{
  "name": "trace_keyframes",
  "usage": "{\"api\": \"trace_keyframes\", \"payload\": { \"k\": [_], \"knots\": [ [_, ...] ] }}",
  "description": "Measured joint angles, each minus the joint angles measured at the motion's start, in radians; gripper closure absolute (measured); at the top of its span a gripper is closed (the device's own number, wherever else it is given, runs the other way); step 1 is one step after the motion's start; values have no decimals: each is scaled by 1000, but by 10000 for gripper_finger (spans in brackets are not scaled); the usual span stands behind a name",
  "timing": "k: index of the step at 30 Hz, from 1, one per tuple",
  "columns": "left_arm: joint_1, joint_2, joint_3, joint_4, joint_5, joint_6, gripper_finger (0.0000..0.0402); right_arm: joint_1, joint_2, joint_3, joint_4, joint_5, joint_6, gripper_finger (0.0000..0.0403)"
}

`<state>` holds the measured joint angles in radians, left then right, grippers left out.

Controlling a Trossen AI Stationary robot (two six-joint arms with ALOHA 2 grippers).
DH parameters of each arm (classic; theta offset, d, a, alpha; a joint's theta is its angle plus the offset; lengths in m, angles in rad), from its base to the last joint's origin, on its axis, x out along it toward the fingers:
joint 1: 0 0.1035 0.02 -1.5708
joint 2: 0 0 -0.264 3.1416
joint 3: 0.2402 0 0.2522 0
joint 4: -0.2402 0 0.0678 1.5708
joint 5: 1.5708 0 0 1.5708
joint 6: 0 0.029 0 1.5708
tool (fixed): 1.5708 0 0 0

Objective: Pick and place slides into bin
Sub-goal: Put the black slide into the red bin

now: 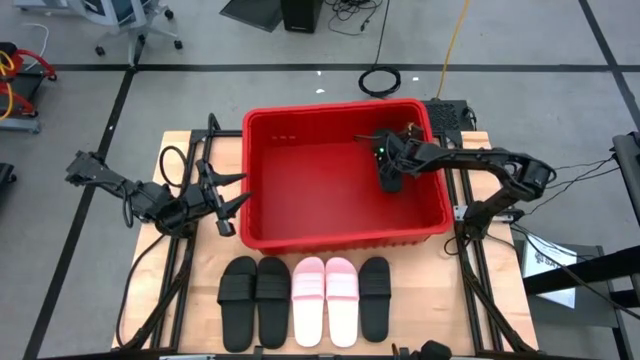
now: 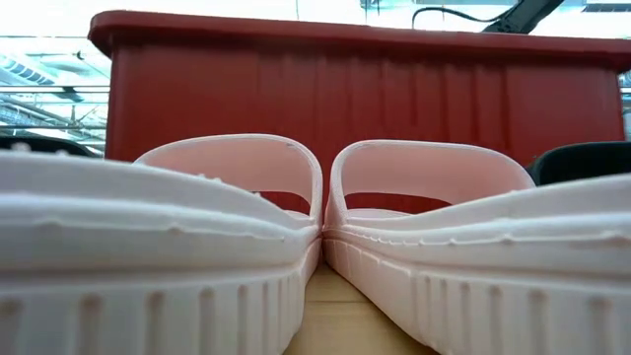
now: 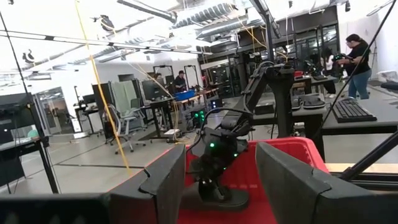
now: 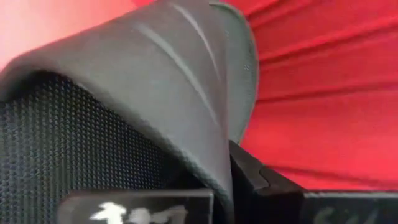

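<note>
Right gripper (image 1: pixel 389 180): jaws clamped on one black slide (image 4: pixel 143 106), held inside the red bin (image 1: pixel 262 205) near its far right corner. Left gripper (image 1: pixel 232 200): jaws apart and empty, just beside the bin's left wall above the wooden worktop (image 1: pixel 190 300). Five slides (image 1: pixel 306 298), three black and two pink, lie in a row on the worktop before the bin; beyond, a grey floor, desks, chairs and people (image 3: pixel 356 55).

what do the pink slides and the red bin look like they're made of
Pink slides: likely moulded foam or soft rubber, matte, with a pebbled surface and ribbed sole edges in one piece.
Red bin: apparently rigid moulded plastic, smooth with a slight sheen, vertical ribs and a thick rim.
</note>
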<state>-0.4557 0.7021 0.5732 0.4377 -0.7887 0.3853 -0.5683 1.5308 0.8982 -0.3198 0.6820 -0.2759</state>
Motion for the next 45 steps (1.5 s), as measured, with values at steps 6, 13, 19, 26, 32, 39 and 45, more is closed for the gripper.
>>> {"api": "trace_keyframes", "payload": {
  "k": [6, 13, 19, 26, 32, 39, 45],
  "knots": [
    [0, 0, 0, 0, 1, 2, 199, -2, 4, -2, -41, -66, 3, 399],
    [0, 0, 0, 0, 2, 3, 199, -35, 3, -2, -50, -59, -82, 399],
    [0, 0, 0, 0, 2, 2, 199, -80, 3, -2, -43, -62, -139, 399],
    [0, 0, 0, 0, 2, 1, 199, -100, 2, -20, -20, -103, -168, 399],
    [0, 0, 0, 0, 2, 1, 199, -101, 3, -86, -33, -99, -145, 399],
    [0, 0, 0, 0, 2, 12, 199, -102, 3, -108, -32, -77, -112, 399],
    [0, 0, 0, 0, 2, 13, 199, -102, 3, -109, -28, -78, -110, 399]
  ]
}}
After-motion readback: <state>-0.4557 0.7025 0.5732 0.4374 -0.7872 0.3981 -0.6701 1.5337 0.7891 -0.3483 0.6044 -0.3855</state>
